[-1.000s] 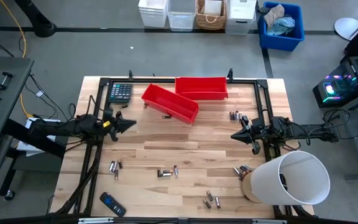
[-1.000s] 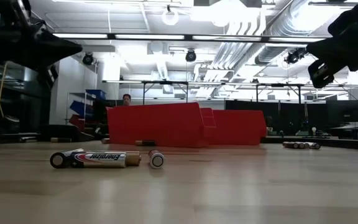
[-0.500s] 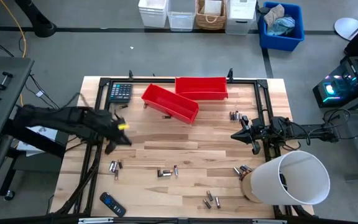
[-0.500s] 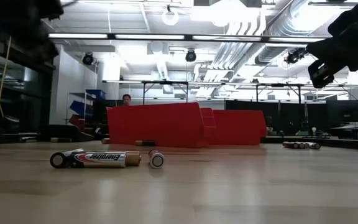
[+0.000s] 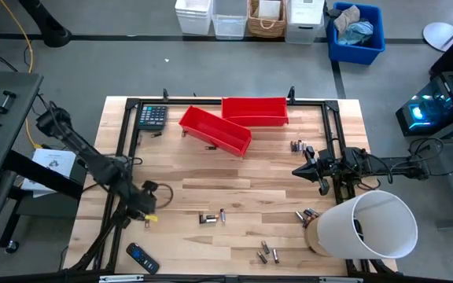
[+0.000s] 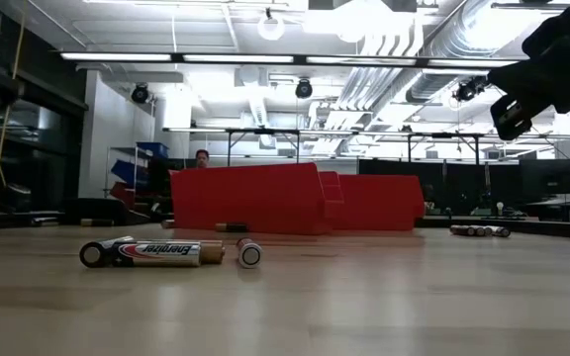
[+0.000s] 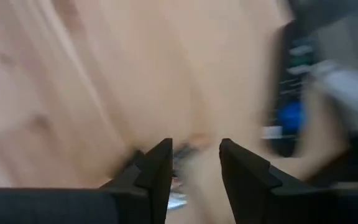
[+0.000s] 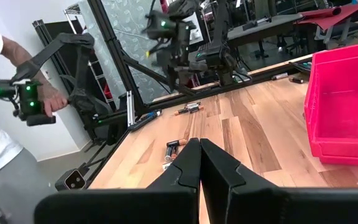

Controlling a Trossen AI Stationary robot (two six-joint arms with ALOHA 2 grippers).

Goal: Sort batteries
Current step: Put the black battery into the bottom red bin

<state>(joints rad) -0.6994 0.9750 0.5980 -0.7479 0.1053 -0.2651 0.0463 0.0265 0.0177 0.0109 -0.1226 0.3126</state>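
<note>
Batteries lie scattered on the wooden table: a few point(image 5: 211, 217) near the middle, some point(image 5: 297, 146) by the right frame, more point(image 5: 267, 251) near the front edge. The low view shows them lying on their sides point(image 6: 151, 253). My left gripper point(image 5: 143, 206) points steeply down over the front left of the table, open, with blurred batteries point(image 7: 182, 152) below the gap between its fingers point(image 7: 194, 162). My right gripper point(image 5: 299, 170) waits level at the right side, shut point(image 8: 199, 149), with nothing in it.
Two red bins point(image 5: 215, 130) point(image 5: 255, 111) stand at the back, a calculator point(image 5: 152, 116) at the back left and a black remote point(image 5: 142, 258) at the front left. A white cylinder point(image 5: 372, 224) overhangs the front right corner. A person point(image 8: 5, 124) stands beyond the table's left side.
My left arm has swung from a level pose at the table's left side toward the near edge. It has tipped its gripper steeply down over the batteries at the front left and rolled the wrist. In the low view it has left the upper left corner.
</note>
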